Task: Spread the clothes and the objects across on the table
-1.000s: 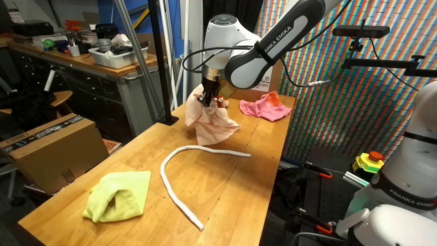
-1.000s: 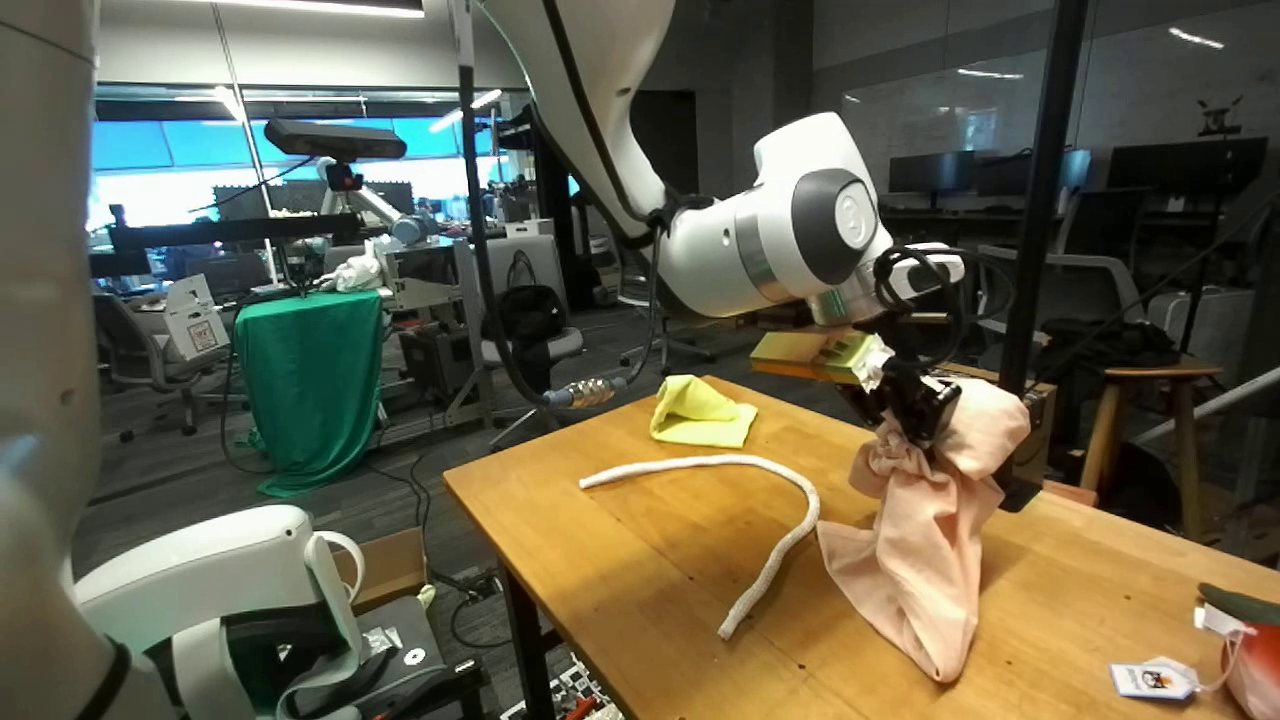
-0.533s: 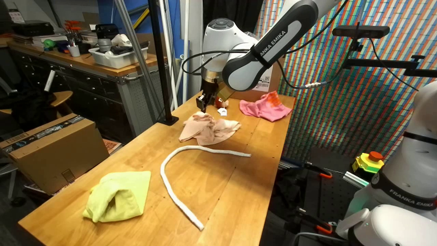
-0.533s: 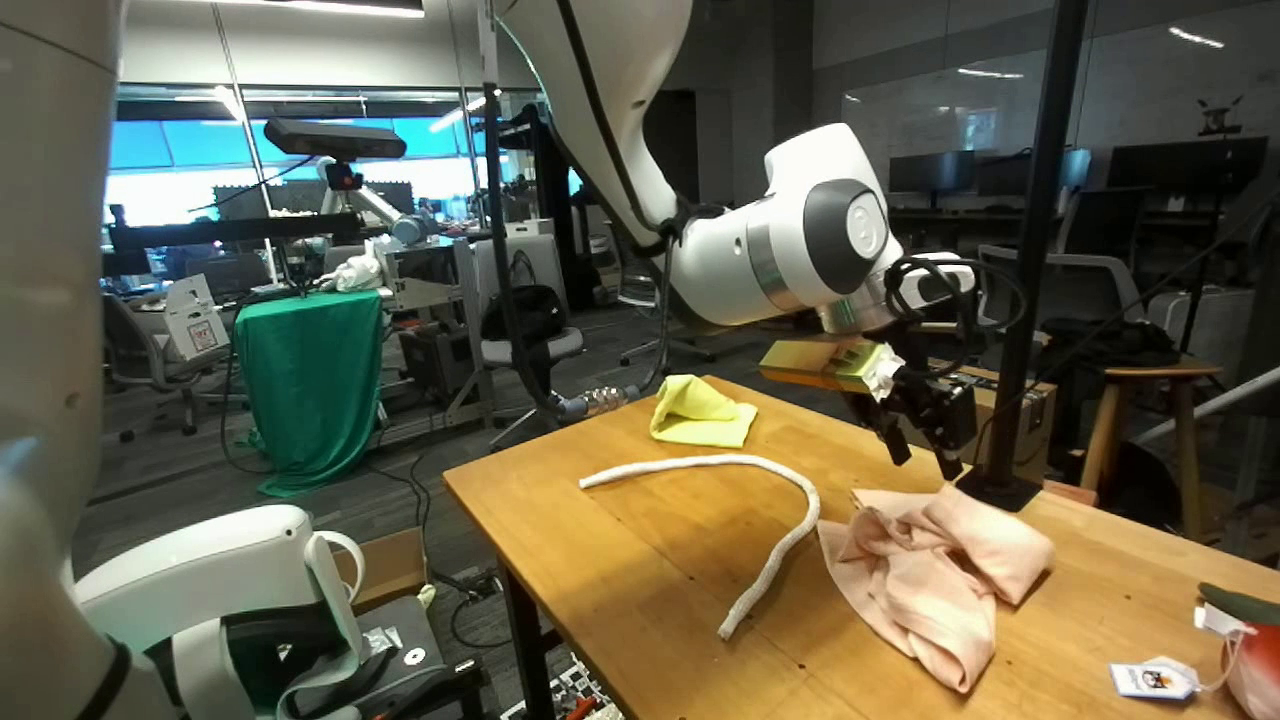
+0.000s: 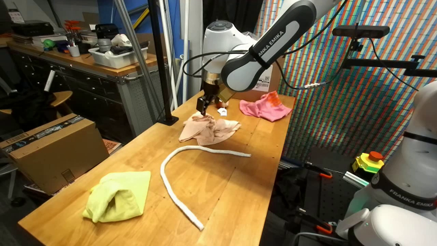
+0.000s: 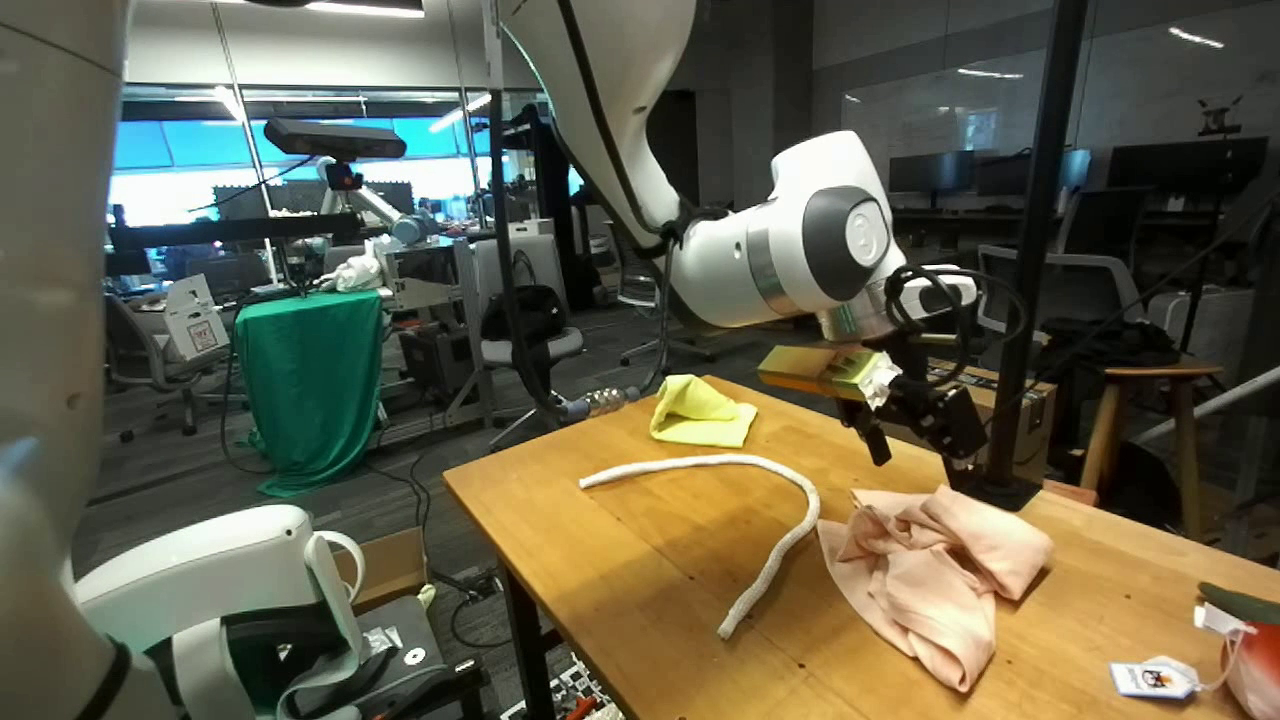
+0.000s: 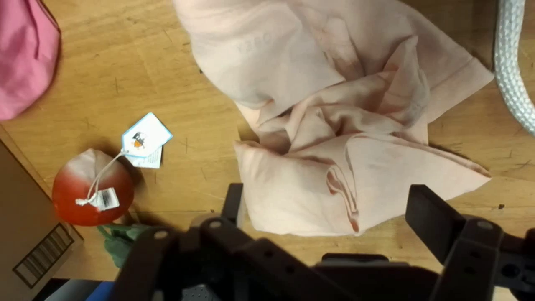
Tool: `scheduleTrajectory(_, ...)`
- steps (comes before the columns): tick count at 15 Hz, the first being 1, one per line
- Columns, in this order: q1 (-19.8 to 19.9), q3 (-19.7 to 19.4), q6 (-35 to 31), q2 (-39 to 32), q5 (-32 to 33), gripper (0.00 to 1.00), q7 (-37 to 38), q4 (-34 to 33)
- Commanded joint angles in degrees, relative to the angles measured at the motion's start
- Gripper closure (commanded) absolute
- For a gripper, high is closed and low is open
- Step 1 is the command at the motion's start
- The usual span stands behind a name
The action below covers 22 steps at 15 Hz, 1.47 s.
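Note:
A crumpled peach cloth (image 7: 301,188) lies on the wooden table (image 5: 239,191). My gripper (image 7: 328,202) hangs just above its edge, open, its fingers (image 7: 432,217) wide apart with nothing held; in an exterior view a gap shows between the gripper (image 6: 918,468) and the cloth. Toward the front lies a folded yellow-green cloth (image 5: 119,201). A pink cloth (image 5: 266,108) with an orange patch rests at the far end. The white rope (image 5: 163,174) curves between the peach and yellow-green cloths. A red round object (image 7: 94,188) with paper tags and green leaves sits beside the peach cloth.
A black post (image 6: 1040,200) stands at the table edge near the peach cloth. A cardboard box (image 7: 25,217) is at the table's far end, behind the red object. The base of my arm (image 5: 406,164) and an emergency stop button (image 5: 372,162) are off the table's side.
One second ago the gripper was shut on the raised peach cloth. The jaws have since opened, and the cloth has dropped into a crumpled heap on the table.

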<state>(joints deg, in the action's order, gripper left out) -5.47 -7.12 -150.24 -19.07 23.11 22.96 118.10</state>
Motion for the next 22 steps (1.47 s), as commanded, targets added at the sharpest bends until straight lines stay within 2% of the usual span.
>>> scheduleTrajectory(1,0.6,2.9,4.9,1.5,-6.4,0.00,-6.0,1.6)
scheduleTrajectory(4,1.4,5.6,9.6,2.1,-12.4,0.00,-11.6,2.5)
scheduleTrajectory(10,1.4,8.2,15.8,1.6,-16.1,0.00,-19.2,2.5)
scheduleTrajectory(16,2.5,10.7,17.5,0.6,-16.6,0.00,-33.4,2.0)
scheduleTrajectory(19,2.0,10.8,15.7,-0.2,-14.7,0.00,-36.1,1.6)
scheduleTrajectory(22,2.2,11.6,14.0,-1.6,-15.5,0.00,-38.9,0.4)
